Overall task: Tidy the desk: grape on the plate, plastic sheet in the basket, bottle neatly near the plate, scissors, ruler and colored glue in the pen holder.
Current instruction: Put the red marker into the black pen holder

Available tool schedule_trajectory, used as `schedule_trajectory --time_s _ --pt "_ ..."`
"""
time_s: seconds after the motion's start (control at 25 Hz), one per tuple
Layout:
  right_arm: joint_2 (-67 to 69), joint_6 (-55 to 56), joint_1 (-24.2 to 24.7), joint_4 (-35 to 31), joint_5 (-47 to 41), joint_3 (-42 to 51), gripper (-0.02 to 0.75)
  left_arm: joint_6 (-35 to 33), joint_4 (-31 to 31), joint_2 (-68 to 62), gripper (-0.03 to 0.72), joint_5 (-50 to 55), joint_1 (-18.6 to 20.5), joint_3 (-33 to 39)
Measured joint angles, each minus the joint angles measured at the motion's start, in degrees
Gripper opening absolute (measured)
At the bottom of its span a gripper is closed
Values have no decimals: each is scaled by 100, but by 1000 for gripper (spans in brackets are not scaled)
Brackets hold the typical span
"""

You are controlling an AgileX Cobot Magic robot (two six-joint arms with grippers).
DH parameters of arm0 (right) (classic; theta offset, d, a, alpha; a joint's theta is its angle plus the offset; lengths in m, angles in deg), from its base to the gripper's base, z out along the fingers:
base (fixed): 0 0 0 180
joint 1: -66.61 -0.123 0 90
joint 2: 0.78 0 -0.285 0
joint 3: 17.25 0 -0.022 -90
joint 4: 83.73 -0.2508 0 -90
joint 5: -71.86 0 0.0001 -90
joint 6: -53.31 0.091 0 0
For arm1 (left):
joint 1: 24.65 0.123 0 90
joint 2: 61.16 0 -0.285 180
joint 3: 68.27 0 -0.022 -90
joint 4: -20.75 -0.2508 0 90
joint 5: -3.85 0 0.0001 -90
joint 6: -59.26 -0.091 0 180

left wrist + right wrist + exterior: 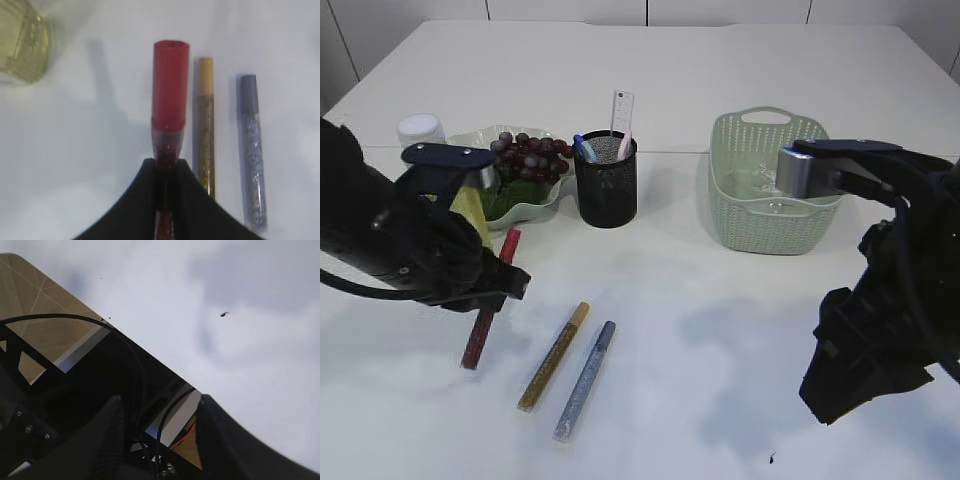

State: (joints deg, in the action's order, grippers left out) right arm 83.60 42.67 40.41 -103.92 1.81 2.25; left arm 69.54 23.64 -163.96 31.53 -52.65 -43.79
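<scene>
The near middle of the table [720, 340] lies bare, giving broad passage between the two arms. At near left the gold glue stick [553, 357] and silver glue stick [585, 381] lie side by side, narrowing that lane. Farther back, the pen holder [606, 185] stands just beside the plate [535, 200] on its left; open table separates it from the basket [770, 190] at right.

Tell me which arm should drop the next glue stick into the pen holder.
Left, probably. The left gripper is shut on the red glue stick, with the pen holder close by. The right gripper is open, empty, and far from the sticks.
</scene>
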Motion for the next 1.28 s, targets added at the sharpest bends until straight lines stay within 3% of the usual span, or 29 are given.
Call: schedule_trajectory --time_s 0.16,0.4,0.6,0.96,1.28 --pt "0 0 0 0 0 0 377 0 -23 50 32 -1056 0 153" --pt "0 0 0 -10 0 0 377 0 -23 50 31 -3688 0 153" --pt "0 0 0 -10 0 0 377 0 -44 -238 32 -5037 0 -311" --pt "0 -71 0 -10 0 0 377 0 -289 -1570 32 -5265 0 -1961" --pt "0 -81 0 -10 0 0 377 0 -289 -2361 34 -5010 150 -2772"
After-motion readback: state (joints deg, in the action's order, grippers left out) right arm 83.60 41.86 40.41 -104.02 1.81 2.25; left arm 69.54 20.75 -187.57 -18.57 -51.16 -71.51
